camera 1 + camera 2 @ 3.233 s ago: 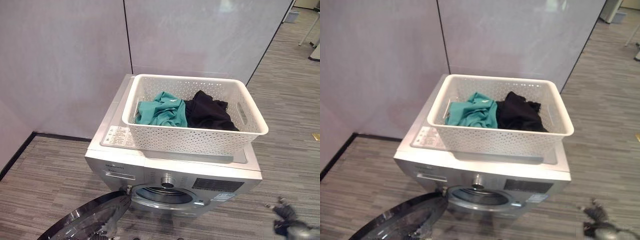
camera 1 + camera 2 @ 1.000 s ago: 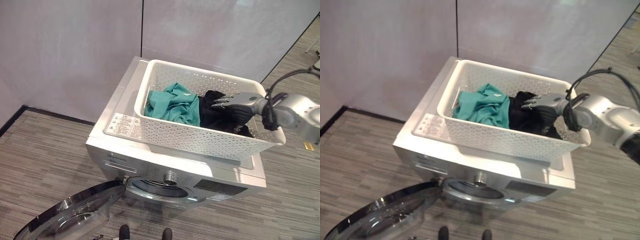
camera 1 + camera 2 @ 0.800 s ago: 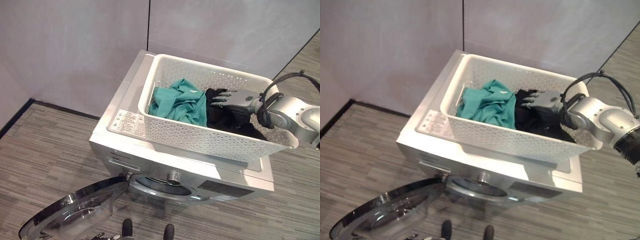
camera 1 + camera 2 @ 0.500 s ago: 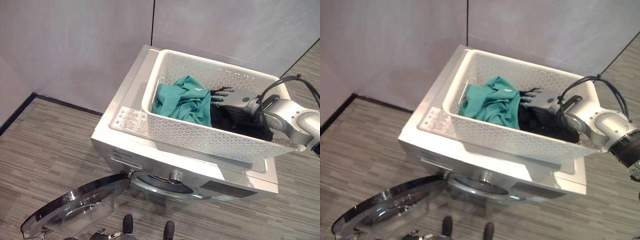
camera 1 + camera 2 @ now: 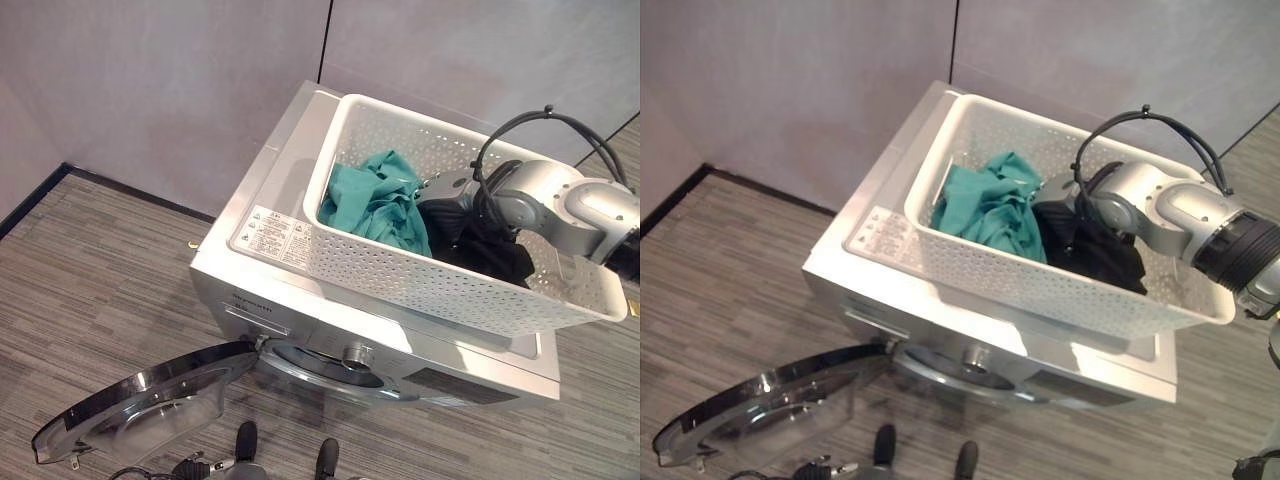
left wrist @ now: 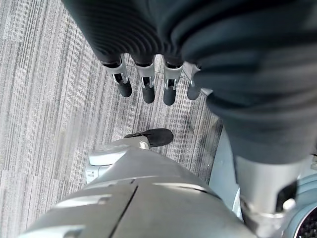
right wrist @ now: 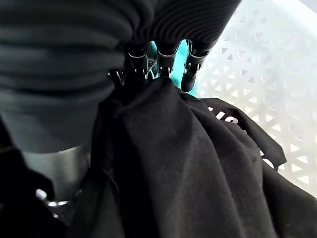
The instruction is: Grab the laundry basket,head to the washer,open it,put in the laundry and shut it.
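White perforated plastic laundry basket (image 5: 470,290) is sitting on top of the silver front-loading washer (image 5: 300,300), kind of hanging over the machine's right edge. Inside it, a crumpled teal garment (image 5: 380,205) is lying toward the left and a black garment (image 5: 490,250) is bunched up on the right, the two touching in the middle. The right hand (image 5: 1055,190) is reaching down into the basket right where the two clothes meet. In the right wrist view its fingers (image 7: 189,74) are pointing down into the fabric with the black cloth piled against them, tips buried, so I honestly can't tell if they're pinching anything or just poking in.

Down below, the washer's round glass door (image 5: 150,405) is swung wide open toward the left, lying low over the grey striped floor (image 5: 90,260), and the drum opening is showing.

The left hand (image 6: 148,82) is hanging over the floor, fingers straight and relaxed, holding nothing.
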{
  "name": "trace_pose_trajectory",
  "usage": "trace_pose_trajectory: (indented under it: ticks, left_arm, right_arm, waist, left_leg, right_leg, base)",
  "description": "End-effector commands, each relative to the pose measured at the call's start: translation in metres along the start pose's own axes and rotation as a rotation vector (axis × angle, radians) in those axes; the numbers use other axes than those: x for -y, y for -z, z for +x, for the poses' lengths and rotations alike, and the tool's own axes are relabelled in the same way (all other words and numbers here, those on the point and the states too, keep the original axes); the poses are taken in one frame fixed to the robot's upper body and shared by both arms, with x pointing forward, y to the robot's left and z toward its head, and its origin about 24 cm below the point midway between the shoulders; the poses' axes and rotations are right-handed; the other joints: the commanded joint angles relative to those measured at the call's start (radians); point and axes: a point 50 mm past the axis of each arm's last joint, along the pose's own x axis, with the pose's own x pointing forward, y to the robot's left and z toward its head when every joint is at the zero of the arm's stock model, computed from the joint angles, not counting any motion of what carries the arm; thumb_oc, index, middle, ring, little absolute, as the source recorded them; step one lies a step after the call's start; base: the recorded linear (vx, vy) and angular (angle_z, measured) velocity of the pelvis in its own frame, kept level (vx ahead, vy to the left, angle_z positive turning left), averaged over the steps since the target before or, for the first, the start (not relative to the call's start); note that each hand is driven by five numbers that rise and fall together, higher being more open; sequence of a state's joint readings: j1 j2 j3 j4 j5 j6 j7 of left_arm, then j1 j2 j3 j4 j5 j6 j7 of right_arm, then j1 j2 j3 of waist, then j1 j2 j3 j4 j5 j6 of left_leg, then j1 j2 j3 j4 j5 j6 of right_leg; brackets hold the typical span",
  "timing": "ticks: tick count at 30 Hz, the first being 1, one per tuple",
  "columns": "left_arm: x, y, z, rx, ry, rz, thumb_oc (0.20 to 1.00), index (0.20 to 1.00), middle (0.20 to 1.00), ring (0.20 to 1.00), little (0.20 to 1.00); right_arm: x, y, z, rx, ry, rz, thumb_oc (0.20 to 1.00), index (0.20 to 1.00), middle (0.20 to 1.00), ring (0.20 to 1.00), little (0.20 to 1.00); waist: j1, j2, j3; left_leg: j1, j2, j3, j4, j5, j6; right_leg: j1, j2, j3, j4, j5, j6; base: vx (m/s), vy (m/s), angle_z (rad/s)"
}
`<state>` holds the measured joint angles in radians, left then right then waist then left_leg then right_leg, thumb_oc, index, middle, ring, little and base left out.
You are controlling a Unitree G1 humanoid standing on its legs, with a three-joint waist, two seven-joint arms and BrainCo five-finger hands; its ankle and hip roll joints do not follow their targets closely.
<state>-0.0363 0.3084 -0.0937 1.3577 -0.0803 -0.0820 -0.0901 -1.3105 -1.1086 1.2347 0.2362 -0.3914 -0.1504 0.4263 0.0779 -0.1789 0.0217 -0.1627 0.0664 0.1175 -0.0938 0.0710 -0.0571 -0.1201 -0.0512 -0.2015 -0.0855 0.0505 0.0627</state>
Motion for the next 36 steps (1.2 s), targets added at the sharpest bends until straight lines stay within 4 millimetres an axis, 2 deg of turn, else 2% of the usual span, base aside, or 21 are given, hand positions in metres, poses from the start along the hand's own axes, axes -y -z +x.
trace_pose_trajectory:
  ticks: [1,5,8,14,17,19,21,22,23,24,31,33,35,36]
  left_arm:
    - [0.004,0.01,0.0,-0.062,0.002,0.019,1.0,1.0,1.0,1.0,1.0]
    - [0.004,0.01,0.0,-0.062,0.001,0.022,1.0,1.0,1.0,1.0,1.0]
    - [0.005,0.011,-0.001,-0.064,0.002,0.008,1.0,1.0,1.0,1.0,1.0]
    - [0.009,0.015,-0.001,-0.059,0.009,0.015,1.0,1.0,1.0,1.0,1.0]
    - [0.008,0.017,-0.002,-0.062,0.01,0.029,1.0,1.0,1.0,1.0,1.0]
    - [0.009,0.018,-0.002,-0.063,0.012,0.029,1.0,1.0,1.0,1.0,1.0]
    - [0.01,0.019,-0.002,-0.065,0.015,0.027,1.0,1.0,1.0,1.0,1.0]
    - [0.011,0.02,-0.002,-0.068,0.017,0.026,1.0,1.0,1.0,1.0,1.0]
    - [0.011,0.021,-0.002,-0.069,0.018,0.026,1.0,1.0,1.0,1.0,1.0]
    - [0.011,0.021,-0.002,-0.069,0.019,0.025,1.0,1.0,1.0,1.0,1.0]
    - [0.015,0.022,-0.002,-0.072,0.031,0.027,1.0,1.0,1.0,1.0,1.0]
    - [0.016,0.022,-0.002,-0.07,0.027,0.024,1.0,1.0,1.0,1.0,1.0]
    - [0.017,0.022,-0.002,-0.071,0.026,0.024,1.0,1.0,1.0,1.0,1.0]
    - [0.018,0.022,-0.002,-0.073,0.025,0.026,1.0,1.0,1.0,1.0,1.0]
  right_arm:
    - [-0.016,-0.006,0.009,0.019,-0.031,0.007,1.0,1.0,1.0,1.0,1.0]
    - [-0.02,-0.009,0.008,0.025,-0.019,0.014,1.0,1.0,1.0,1.0,1.0]
    - [-0.024,-0.001,-0.002,-0.004,0.026,0.036,1.0,1.0,1.0,1.0,1.0]
    - [-0.063,0.023,-0.029,-0.119,0.062,0.071,1.0,1.0,1.0,1.0,1.0]
    - [-0.077,0.03,-0.035,-0.161,0.038,0.064,1.0,1.0,1.0,1.0,1.0]
    - [-0.078,0.031,-0.037,-0.169,0.038,0.057,1.0,1.0,1.0,1.0,1.0]
    - [-0.083,0.033,-0.04,-0.18,0.029,0.058,0.834,0.834,0.834,0.834,0.834]
    - [-0.086,0.033,-0.041,-0.181,0.02,0.06,0.464,0.464,0.464,0.464,0.464]
    - [-0.088,0.033,-0.041,-0.183,0.012,0.061,0.307,0.307,0.307,0.307,0.307]
    - [-0.09,0.033,-0.041,-0.181,0.006,0.063,0.2,0.2,0.2,0.2,0.2]
    - [-0.092,0.033,-0.038,-0.192,0.032,0.081,0.2,0.2,0.2,0.2,0.2]
    - [-0.08,0.036,-0.036,-0.211,0.114,0.121,0.2,0.2,0.2,0.2,0.2]
    - [-0.078,0.037,-0.036,-0.219,0.145,0.157,0.2,0.2,0.2,0.2,0.2]
    - [-0.074,0.043,-0.036,-0.248,0.228,0.258,0.2,0.2,0.2,0.2,0.2]
  waist:
    - [0.03,-0.005,-0.003]
    - [0.027,-0.002,-0.006]
    - [0.013,0.008,-0.008]
    - [-0.008,0.028,-0.015]
    - [-0.008,0.034,-0.02]
    - [-0.01,0.039,-0.023]
    - [-0.012,0.044,-0.025]
    - [-0.014,0.046,-0.026]
    - [-0.014,0.047,-0.026]
    - [-0.015,0.05,-0.026]
    - [-0.019,0.059,-0.029]
    - [-0.019,0.065,-0.032]
    - [-0.019,0.065,-0.033]
    - [-0.019,0.069,-0.039]
  left_leg:
    - [-0.019,0.007,-0.037,0.007,-0.001,-0.02]
    - [-0.015,0.011,-0.036,0.007,-0.001,-0.022]
    - [-0.013,0.012,-0.034,0.007,0.0,-0.021]
    - [-0.001,0.011,-0.034,0.007,-0.003,-0.022]
    - [0.004,0.012,-0.034,0.007,-0.004,-0.022]
    - [0.006,0.012,-0.031,0.007,-0.004,-0.023]
    - [0.007,0.013,-0.029,0.007,-0.002,-0.024]
    - [0.007,0.014,-0.026,0.007,-0.001,-0.026]
    - [0.008,0.014,-0.024,0.007,-0.001,-0.026]
    - [0.007,0.016,-0.022,0.007,0.0,-0.027]
    - [0.006,0.018,-0.017,0.007,0.002,-0.027]
    - [0.01,0.017,-0.018,0.007,0.001,-0.025]
    - [0.012,0.016,-0.019,0.007,0.001,-0.025]
    - [0.018,0.015,-0.021,0.007,-0.001,-0.022]
  right_leg:
    - [0.005,-0.063,0.022,-0.002,0.059,0.094]
    - [0.009,-0.061,0.024,-0.002,0.055,0.093]
    - [0.009,-0.061,0.025,-0.002,0.056,0.093]
    - [0.019,-0.062,0.025,-0.002,0.052,0.094]
    - [0.025,-0.062,0.024,-0.002,0.05,0.094]
    - [0.026,-0.061,0.024,-0.002,0.049,0.093]
    - [0.024,-0.061,0.025,-0.002,0.05,0.093]
    - [0.023,-0.06,0.024,-0.002,0.051,0.093]
    - [0.022,-0.059,0.026,-0.002,0.052,0.093]
    - [0.02,-0.059,0.027,-0.002,0.052,0.093]
    - [0.015,-0.057,0.032,-0.002,0.055,0.093]
    - [0.018,-0.057,0.029,-0.002,0.055,0.091]
    - [0.022,-0.057,0.028,-0.002,0.053,0.09]
    - [0.029,-0.058,0.027,-0.002,0.052,0.088]
  base:
    - [0.0,0.0,0.0]
    - [0.0,0.0,0.0]
    - [0.0,0.0,0.0]
    - [0.0,-0.007,0.02]
    - [0.01,-0.031,-0.04]
    - [0.0,-0.02,-0.01]
    - [0.0,0.0,0.0]
    - [0.0,0.0,0.0]
    - [0.0,0.0,0.0]
    - [0.0,0.0,0.0]
    - [0.0,0.0,0.0]
    - [0.0,0.0,0.0]
    - [0.0,0.0,0.0]
    - [0.0,0.0,0.0]
